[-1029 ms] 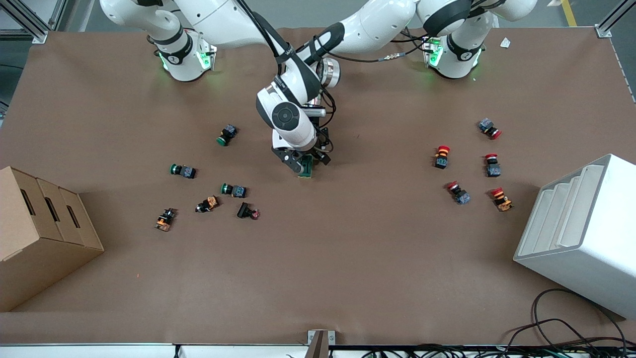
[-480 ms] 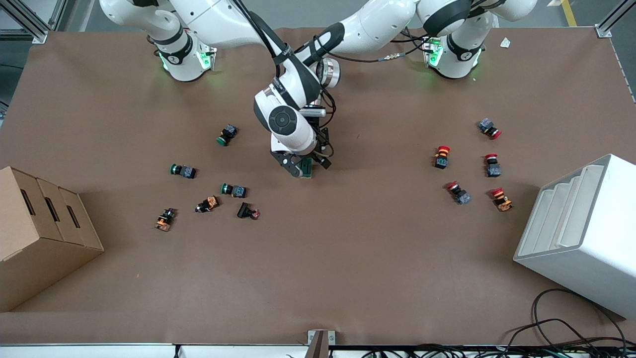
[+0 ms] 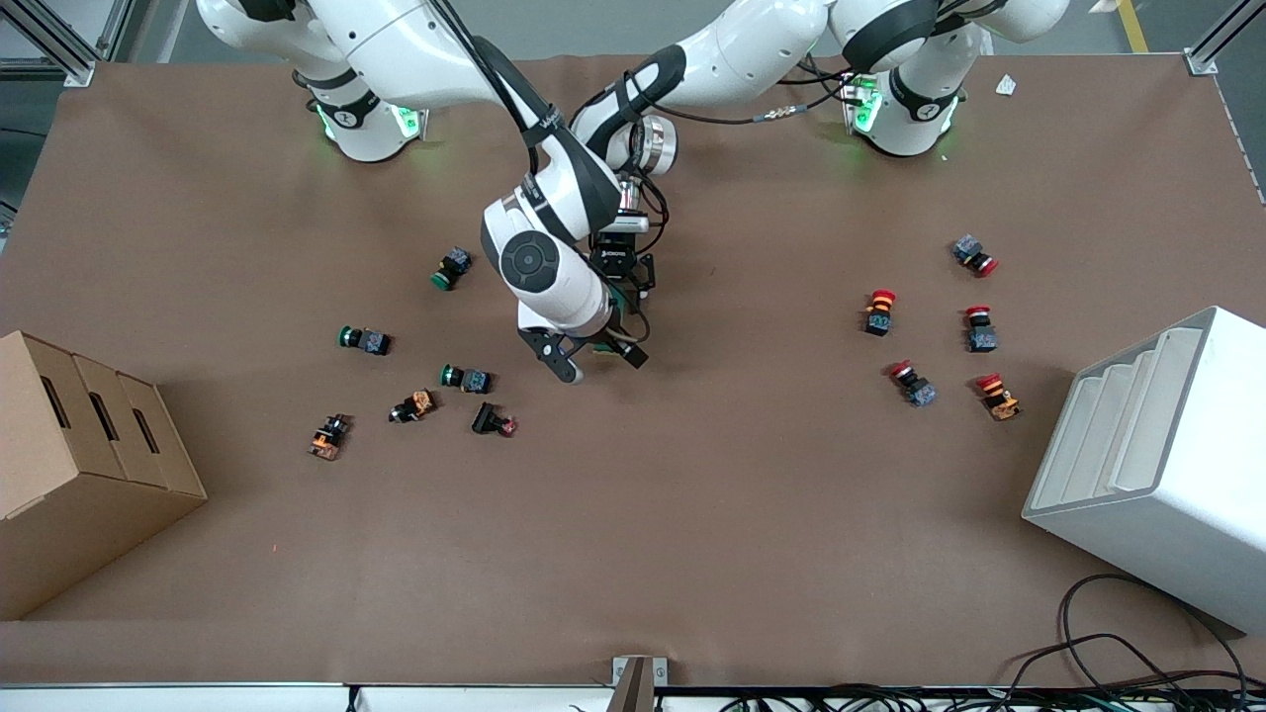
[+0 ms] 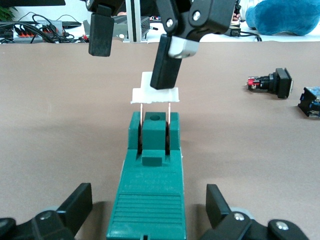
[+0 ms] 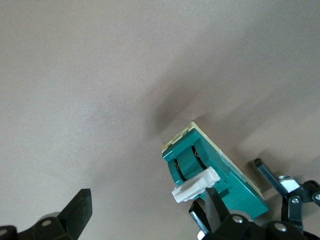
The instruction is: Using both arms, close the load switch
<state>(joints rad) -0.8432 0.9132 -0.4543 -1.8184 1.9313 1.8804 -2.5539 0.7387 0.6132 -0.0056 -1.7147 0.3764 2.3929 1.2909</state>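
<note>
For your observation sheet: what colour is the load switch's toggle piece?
White, on the dark-green load switch; the toggle piece shows best in the left wrist view.

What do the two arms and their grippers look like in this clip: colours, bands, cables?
Both arms, right arm and left arm, are glossy white with black bands, green-lit bases and black cables along them. The right gripper and left gripper have black angular fingers; the right one's wrist bears a dark round cap.

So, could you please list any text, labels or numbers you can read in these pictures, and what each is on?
No text can be read.
Right arm's black band: white print, too small to read.
Left wrist camera: white label, too small to read.
Switch, flanked by the open left tool, the open right tool at its toggle: no lettering shows.
</note>
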